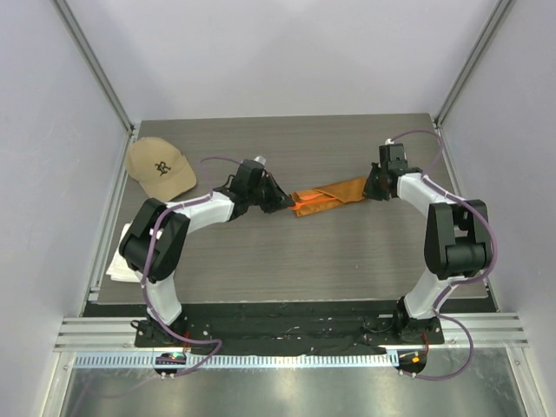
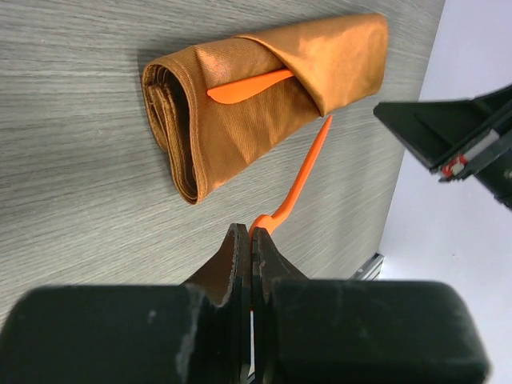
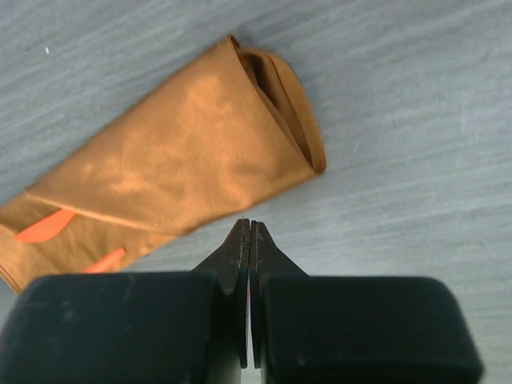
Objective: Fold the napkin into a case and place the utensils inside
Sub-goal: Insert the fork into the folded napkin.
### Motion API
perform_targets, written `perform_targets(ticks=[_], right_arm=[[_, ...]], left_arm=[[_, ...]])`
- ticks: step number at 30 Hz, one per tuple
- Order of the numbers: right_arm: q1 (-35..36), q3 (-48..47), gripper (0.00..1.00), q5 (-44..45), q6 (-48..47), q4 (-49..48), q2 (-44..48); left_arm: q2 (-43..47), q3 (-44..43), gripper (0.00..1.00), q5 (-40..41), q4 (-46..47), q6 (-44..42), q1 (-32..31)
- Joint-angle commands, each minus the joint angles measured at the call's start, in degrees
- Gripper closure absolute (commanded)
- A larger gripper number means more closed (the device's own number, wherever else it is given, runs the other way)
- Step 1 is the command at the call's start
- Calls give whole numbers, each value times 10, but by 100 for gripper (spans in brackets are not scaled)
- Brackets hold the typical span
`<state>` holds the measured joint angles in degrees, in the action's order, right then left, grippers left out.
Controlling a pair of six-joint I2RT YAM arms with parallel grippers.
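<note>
Nearest the left wrist lens, the left gripper (image 2: 251, 237) was seen clamped shut on the head end of one bright-orange utensil (image 2: 302, 178), whose tip was aimed toward 12 o'clock at the case (image 2: 264, 96). The case lay on the grey table (image 2: 72, 208) near its centre in the top view, the left gripper at its 9 o'clock end. A second utensil (image 2: 246, 86) was already tucked under the diagonal flap. The right gripper (image 3: 250, 227) was closed on nothing, at the case's 3 o'clock end; whether it touched the cloth could not be told.

Several risks were judged likely. The held piece was pinched only at its very end, so it could be swung aside in the grip. Its tip was seen just outside the flap's edge, so it could be driven under or past the pocket. If the cloth was not pinned, the case could be pushed along the table or its fold loosened, and the tucked utensil could be knocked out.
</note>
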<state>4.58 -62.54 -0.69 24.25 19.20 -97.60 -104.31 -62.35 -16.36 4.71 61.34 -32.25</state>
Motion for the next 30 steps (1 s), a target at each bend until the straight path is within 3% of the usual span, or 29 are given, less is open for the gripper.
perform_targets(ticks=[1,30], right_arm=[[-7,-42,99,3,8,-32,-22],[-16,-49,99,19,6,-59,-90]], left_arm=[[3,-11,100,-13,12,-12,-2],[-34,-5,100,18,28,-41,-1]])
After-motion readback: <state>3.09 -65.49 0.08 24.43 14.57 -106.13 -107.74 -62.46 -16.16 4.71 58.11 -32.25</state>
